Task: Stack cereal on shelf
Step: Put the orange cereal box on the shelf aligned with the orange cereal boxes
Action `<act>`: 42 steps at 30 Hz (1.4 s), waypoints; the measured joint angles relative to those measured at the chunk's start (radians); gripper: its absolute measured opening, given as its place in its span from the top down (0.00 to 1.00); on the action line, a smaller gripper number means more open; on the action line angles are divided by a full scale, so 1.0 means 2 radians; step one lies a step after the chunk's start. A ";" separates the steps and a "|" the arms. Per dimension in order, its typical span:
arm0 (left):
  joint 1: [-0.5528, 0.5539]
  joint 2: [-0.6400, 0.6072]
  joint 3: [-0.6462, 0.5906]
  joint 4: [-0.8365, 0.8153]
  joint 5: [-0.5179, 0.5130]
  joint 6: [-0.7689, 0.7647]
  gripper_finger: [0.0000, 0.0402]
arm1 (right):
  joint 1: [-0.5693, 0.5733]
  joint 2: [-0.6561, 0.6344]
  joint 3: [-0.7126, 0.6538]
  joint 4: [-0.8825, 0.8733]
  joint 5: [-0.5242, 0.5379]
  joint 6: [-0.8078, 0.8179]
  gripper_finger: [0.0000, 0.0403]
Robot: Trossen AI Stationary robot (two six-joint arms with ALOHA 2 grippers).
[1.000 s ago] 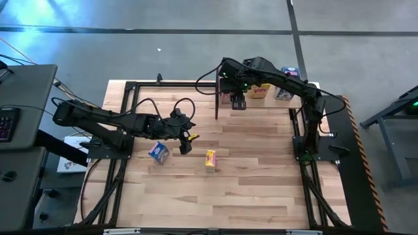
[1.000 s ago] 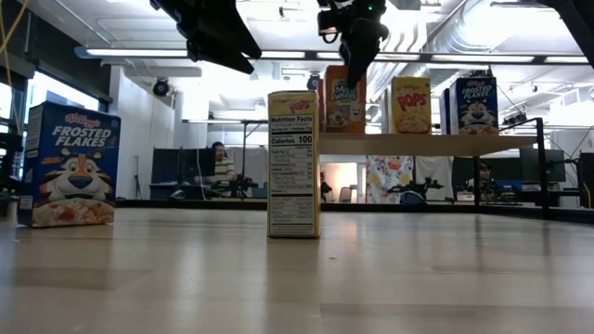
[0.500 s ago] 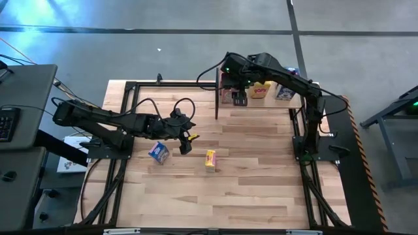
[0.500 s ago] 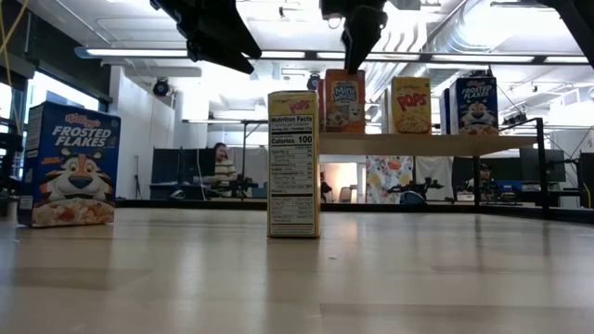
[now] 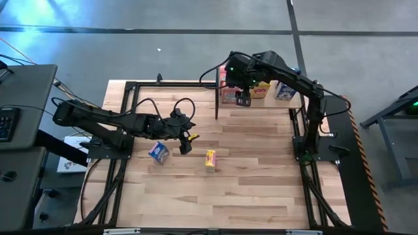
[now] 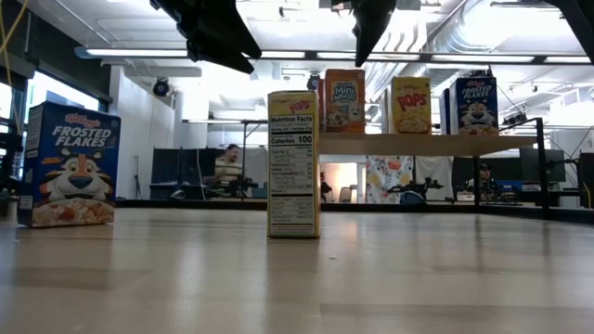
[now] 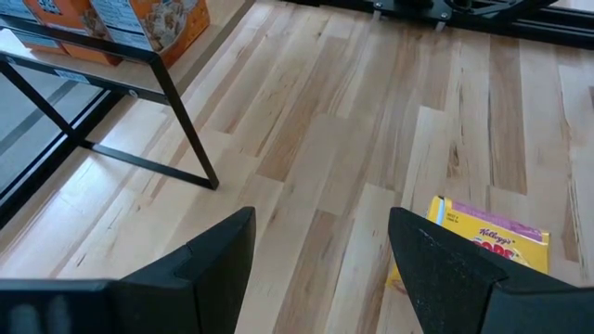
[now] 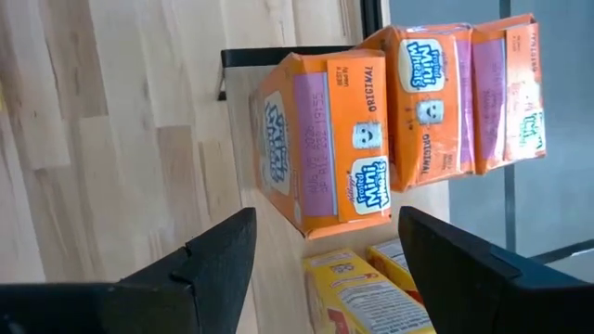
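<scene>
The shelf (image 5: pixel 261 98) stands at the far edge of the surface (image 5: pixel 248 183), on thin black posts. The cereal is split between the shelf and the surface.

On the shelf:
- Orange boxes (image 8: pixel 325 139) stand upright at one end. The right wrist view shows three of them: one in front and two behind it, close together.
- Yellow boxes (image 6: pixel 410 105) stand beside the orange group, near the shelf's middle.
- Blue boxes (image 6: pixel 476 105) stand at the other end.

On the surface:
- One yellow box (image 5: pixel 210 159) stands upright near the middle, its nutrition panel facing the low camera.
- One blue box (image 5: pixel 158 152) stands to its left, well apart from it.

The right gripper (image 5: pixel 243 99) hangs above the orange boxes at the near edge of the shelf. Its fingers (image 8: pixel 218 255) are spread apart and nothing is between them; the front orange box stands free of both.

The left gripper (image 5: pixel 185 142) hovers over the surface between the blue box and the yellow box, above both. Its fingers (image 7: pixel 223 250) are apart and hold nothing.
</scene>
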 joint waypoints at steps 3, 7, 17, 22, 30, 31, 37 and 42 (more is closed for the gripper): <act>0.000 0.000 0.000 0.000 0.000 0.000 0.40 | 0.001 0.000 0.000 0.000 0.000 0.015 0.36; 0.000 0.000 0.000 0.000 0.000 0.000 0.40 | 0.002 0.000 -0.007 0.001 0.003 0.028 0.36; 0.000 0.000 0.000 0.000 0.000 0.000 0.40 | 0.002 -0.049 -0.080 0.000 -0.001 0.051 0.36; 0.000 0.000 0.000 0.000 0.000 0.000 0.40 | 0.002 -0.052 -0.104 0.006 -0.008 0.050 0.36; 0.000 0.000 0.000 0.000 0.000 0.000 0.40 | 0.002 -0.051 -0.125 0.039 -0.010 0.037 0.36; 0.000 0.000 0.000 0.000 0.000 0.000 0.40 | 0.002 -0.051 -0.125 0.043 -0.011 0.034 0.36; 0.000 0.000 0.000 0.000 0.000 0.000 0.40 | 0.002 -0.051 -0.125 0.066 -0.013 0.030 0.36; 0.000 0.000 0.000 0.000 0.000 0.000 0.40 | 0.002 -0.051 -0.125 0.073 -0.016 0.030 0.36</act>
